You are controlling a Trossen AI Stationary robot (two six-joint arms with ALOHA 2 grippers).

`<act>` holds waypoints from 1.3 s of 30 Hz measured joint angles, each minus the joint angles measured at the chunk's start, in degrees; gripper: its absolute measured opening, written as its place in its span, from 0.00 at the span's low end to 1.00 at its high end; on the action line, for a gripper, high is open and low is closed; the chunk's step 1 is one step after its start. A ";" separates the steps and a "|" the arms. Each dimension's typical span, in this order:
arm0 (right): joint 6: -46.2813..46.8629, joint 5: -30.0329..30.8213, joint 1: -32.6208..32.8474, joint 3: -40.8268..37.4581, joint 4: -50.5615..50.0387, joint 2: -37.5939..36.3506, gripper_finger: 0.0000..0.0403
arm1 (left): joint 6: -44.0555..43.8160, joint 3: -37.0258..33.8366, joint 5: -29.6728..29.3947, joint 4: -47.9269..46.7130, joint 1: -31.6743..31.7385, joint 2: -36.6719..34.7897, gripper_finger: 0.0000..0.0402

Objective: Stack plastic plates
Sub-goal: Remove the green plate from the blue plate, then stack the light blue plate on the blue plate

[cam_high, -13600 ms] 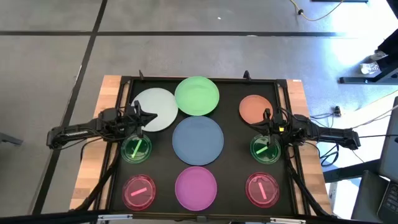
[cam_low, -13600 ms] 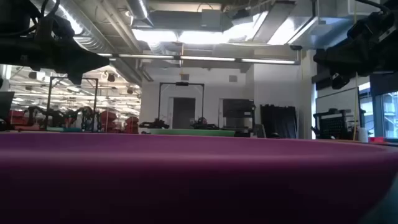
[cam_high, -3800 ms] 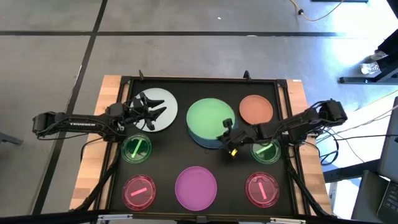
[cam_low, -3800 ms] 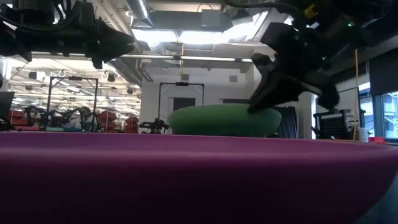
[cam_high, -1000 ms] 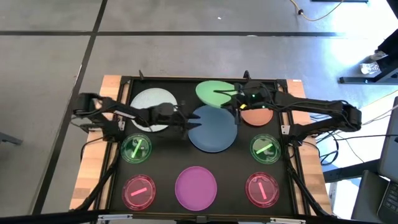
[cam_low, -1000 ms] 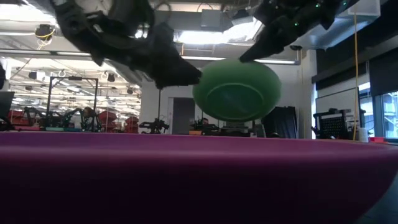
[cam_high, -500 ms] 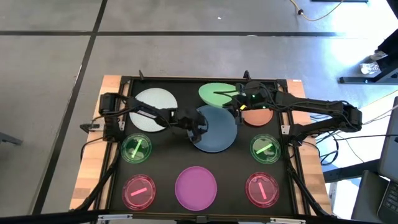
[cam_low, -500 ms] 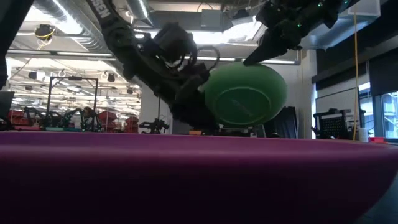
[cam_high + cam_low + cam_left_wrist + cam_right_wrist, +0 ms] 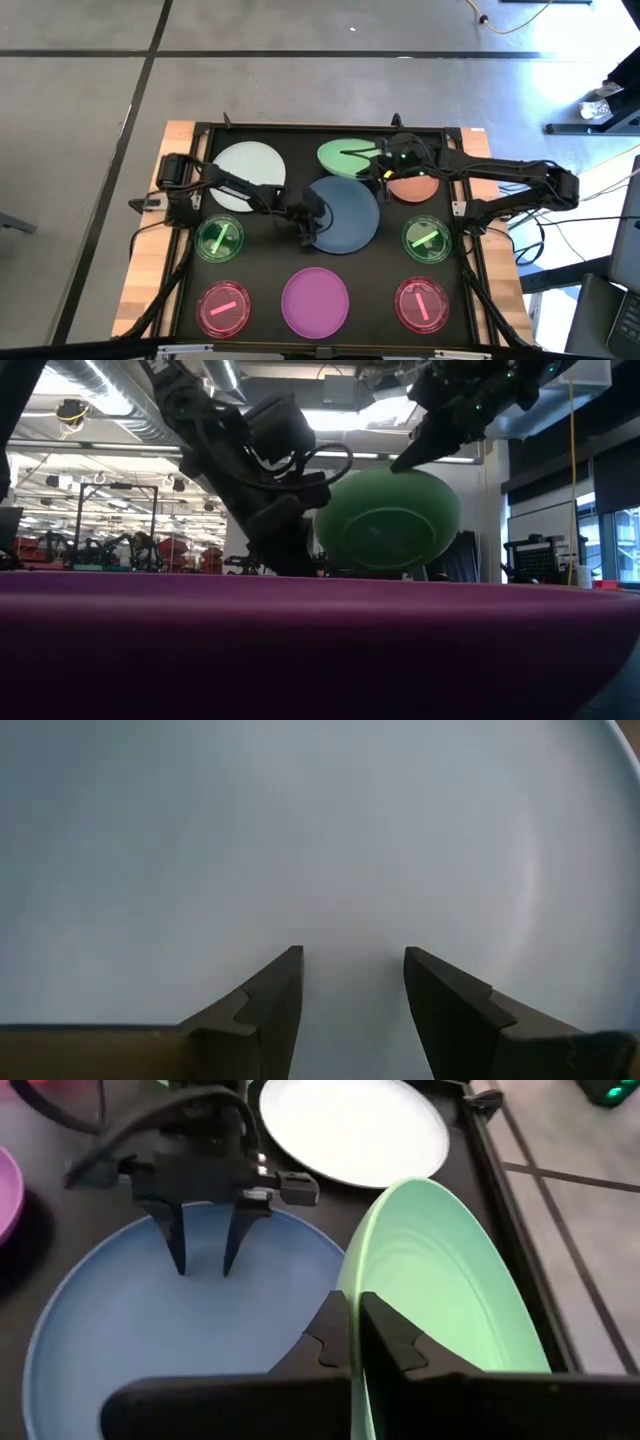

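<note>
Left hand (image 9: 310,225) advanced, parted, over blue plate (image 9: 350,222) | right hand (image 9: 378,166) clamps green plate (image 9: 345,155)

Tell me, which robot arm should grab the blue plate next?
Probably the left. Its claw hangs open right over the blue plate, fingers pointing down. The right claw is busy, shut on the rim of the green plate, held tilted in the air.
</note>
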 joint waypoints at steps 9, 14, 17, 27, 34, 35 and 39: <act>-0.02 -1.71 0.00 -2.91 3.43 6.34 0.00 | -3.36 -0.01 -0.22 -2.63 -5.89 -0.22 0.42; -0.01 -2.13 0.00 -2.94 5.86 10.55 0.00 | -3.56 -0.31 -0.09 -4.73 -8.19 -2.65 0.42; -0.02 -1.68 0.00 -2.94 7.10 12.39 0.00 | -3.77 -0.45 -0.82 -7.58 -9.56 -5.15 0.42; 1.88 -1.04 -0.04 -2.94 8.44 15.44 0.00 | -7.12 -0.39 -11.26 -18.13 -16.60 -14.87 0.42; 3.31 1.03 -0.04 -2.94 8.72 16.19 0.11 | -10.31 -5.31 -15.72 -17.95 -20.28 -22.29 0.42; 3.37 1.04 -0.04 -2.94 8.79 16.19 0.14 | -11.29 -6.69 -16.70 -17.96 -20.36 -23.59 0.42; 3.30 3.01 -0.04 -2.94 9.19 16.00 0.26 | -15.51 -11.88 -20.04 -17.02 -20.41 -29.05 0.42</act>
